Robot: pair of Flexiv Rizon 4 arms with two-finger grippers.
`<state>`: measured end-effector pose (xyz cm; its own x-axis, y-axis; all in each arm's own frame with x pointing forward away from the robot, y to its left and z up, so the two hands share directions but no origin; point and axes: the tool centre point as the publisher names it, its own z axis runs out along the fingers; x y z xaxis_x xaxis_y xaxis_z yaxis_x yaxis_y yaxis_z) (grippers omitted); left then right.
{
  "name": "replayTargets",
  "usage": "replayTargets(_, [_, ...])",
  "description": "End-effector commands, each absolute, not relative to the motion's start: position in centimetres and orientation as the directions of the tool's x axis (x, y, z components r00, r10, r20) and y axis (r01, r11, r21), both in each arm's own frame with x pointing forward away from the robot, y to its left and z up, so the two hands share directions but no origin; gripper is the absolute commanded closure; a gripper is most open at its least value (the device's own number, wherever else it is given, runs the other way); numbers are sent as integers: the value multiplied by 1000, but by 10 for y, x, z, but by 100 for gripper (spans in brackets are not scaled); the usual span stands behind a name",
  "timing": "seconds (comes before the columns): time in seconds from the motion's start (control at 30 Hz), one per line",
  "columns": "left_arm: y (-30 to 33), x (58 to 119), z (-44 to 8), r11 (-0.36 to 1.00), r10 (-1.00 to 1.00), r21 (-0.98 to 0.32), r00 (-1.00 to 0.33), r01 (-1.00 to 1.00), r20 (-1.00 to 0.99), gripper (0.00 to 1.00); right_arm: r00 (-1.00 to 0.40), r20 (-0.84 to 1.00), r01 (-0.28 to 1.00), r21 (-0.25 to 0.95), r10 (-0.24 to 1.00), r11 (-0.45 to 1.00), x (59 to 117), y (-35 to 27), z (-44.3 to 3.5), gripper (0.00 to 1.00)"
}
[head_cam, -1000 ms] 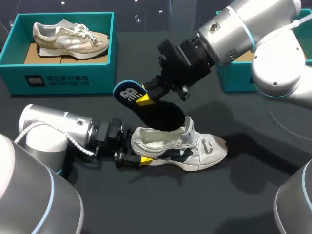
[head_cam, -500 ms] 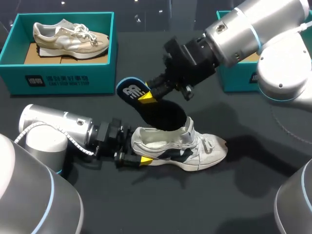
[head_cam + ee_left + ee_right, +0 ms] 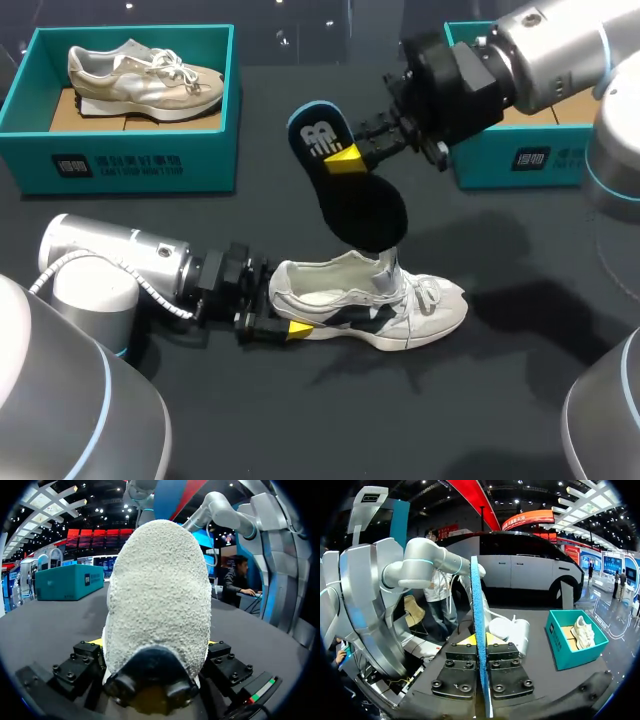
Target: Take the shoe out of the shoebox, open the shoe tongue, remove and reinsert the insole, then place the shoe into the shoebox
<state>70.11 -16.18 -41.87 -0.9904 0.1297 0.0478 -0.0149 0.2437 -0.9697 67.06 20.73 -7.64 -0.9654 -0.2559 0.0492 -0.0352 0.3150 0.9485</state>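
Observation:
A white shoe [image 3: 400, 305] stands upright on the black table, toe to the right. My left gripper [image 3: 285, 325] lies low behind it, shut on the heel. In the left wrist view the pebbled heel [image 3: 157, 595] fills the space between the fingers of the left gripper [image 3: 155, 645]. My right gripper [image 3: 348, 158] is shut on the heel end of the insole [image 3: 360, 210], which is black on top with a blue logo end. The insole hangs steeply, its toe end just over the shoe's opening. From the right wrist it shows edge-on as a blue strip [image 3: 479, 610] in the right gripper [image 3: 481, 647].
A teal shoebox [image 3: 130, 165] at the back left holds a beige shoe [image 3: 145, 75]. A second teal box [image 3: 520, 160] stands at the back right, partly behind my right arm. Bare black table lies in front of the white shoe.
My right gripper has risen and moved right with the insole, tipping it more upright; its toe end is still above the shoe. The left gripper and the shoe have stayed put.

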Motion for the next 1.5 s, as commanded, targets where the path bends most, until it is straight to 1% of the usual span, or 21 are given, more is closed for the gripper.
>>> replayTargets(0.03, [-162,702,-421,244,129,-970,-991,-15,47,100,-981,54,-5,954,-189,301,655,175,-80,100])
replayTargets(0.37, [-162,702,-421,244,129,-970,-991,-15,47,100,-981,54,-5,954,-189,301,655,175,-80,100])
replayTargets(0.5, [-162,702,-421,244,129,-970,-991,-15,47,100,-981,152,119,962,-123,244,649,157,-73,100])
replayTargets(0.57, [-162,702,-421,244,129,-970,-991,-15,47,100,-977,184,158,964,-108,214,645,147,-69,100])
replayTargets(0.6, [-162,702,-421,244,129,-970,-991,-15,47,100,-974,208,189,964,-85,186,641,142,-68,100])
replayTargets(0.63, [-162,702,-421,244,129,-970,-991,-15,47,100,-970,226,213,968,-90,132,638,136,-68,100])
replayTargets(0.67, [-162,702,-421,244,129,-970,-991,-15,47,100,-963,250,240,965,-95,110,634,131,-69,100])
replayTargets(0.7, [-162,702,-421,244,129,-970,-991,-15,47,100,-959,277,271,959,-67,78,630,125,-71,100])
replayTargets(0.73, [-162,702,-421,244,129,-970,-991,-15,47,100,-961,277,276,959,-19,64,624,117,-71,100])
replayTargets(1.1, [-162,702,-421,244,129,-970,-991,-15,47,100,-961,277,276,959,-19,64,624,117,-71,100])
replayTargets(1.2, [-162,702,-421,244,129,-970,-991,-15,47,100,-949,313,314,947,30,72,620,117,-72,100])
replayTargets(1.5, [-162,702,-421,244,129,-970,-991,-15,47,100,-928,362,369,925,87,85,598,116,-71,100])
